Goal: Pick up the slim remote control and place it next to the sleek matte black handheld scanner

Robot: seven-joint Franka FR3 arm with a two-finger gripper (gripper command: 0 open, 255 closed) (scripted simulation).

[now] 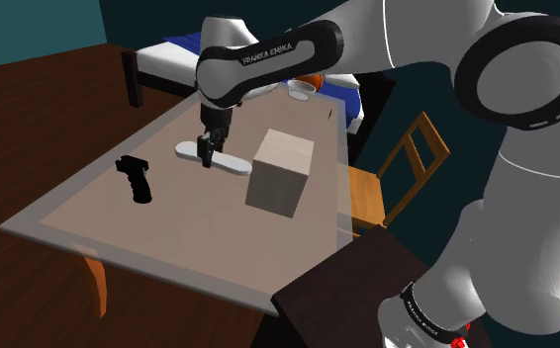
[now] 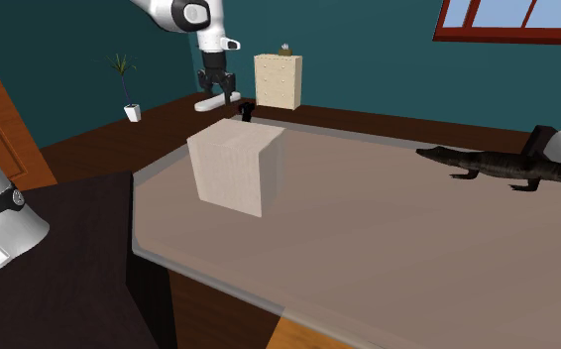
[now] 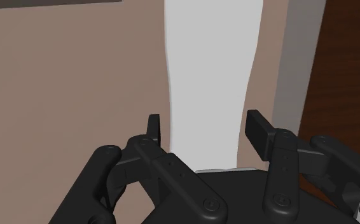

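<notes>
The slim remote (image 1: 231, 161) is a long plain white bar near the table's far edge in the shoulder view. My gripper (image 1: 207, 155) comes straight down on it and is open around the remote. In the wrist view the two fingers (image 3: 153, 130) stand apart on either side of the white remote (image 3: 210, 76). The second exterior view has the gripper (image 2: 219, 94) open at the remote (image 2: 209, 101) at the table's far end. The black handheld scanner (image 1: 136, 180) stands on the table, apart from the remote toward the shoulder view's left, and the scanner (image 2: 246, 111) peeks out just behind the remote.
A pale box (image 1: 280, 173) stands on the glass-edged table (image 1: 169, 247) close to the remote, toward the shoulder view's right. A dark crocodile toy (image 2: 497, 167) lies at the table's other side. A wooden chair (image 1: 397, 173) and a bed (image 1: 169, 54) stand beyond the table.
</notes>
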